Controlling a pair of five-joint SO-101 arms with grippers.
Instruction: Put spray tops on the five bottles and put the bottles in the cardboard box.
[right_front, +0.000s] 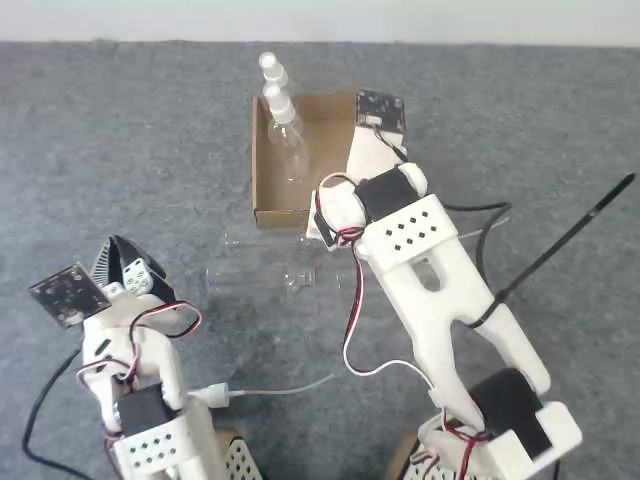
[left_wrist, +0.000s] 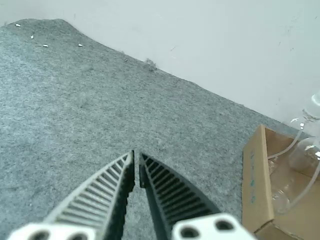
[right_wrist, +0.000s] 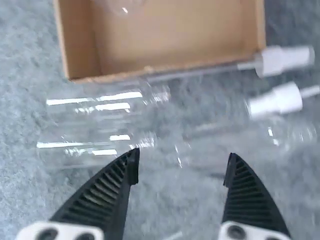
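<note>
Claws differ: at left, the left gripper (left_wrist: 136, 161) is pinched shut above the grey mat (left_wrist: 75, 100), a loose spray top (right_front: 215, 393) lying near that arm; in the middle, uncapped clear bottles (right_front: 255, 278) lie on their sides just near of the cardboard box (right_front: 258, 165), where two capped bottles (right_front: 282, 110) already lean. At right, the right gripper (right_wrist: 182, 162) hangs spread wide over the lying bottles, and a closing jaw could, I judge, set a slick round bottle rolling or knock the spray tops (right_wrist: 276, 101) beside them

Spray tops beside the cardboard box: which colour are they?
The spray tops are white; the right wrist view shows them best.
</note>
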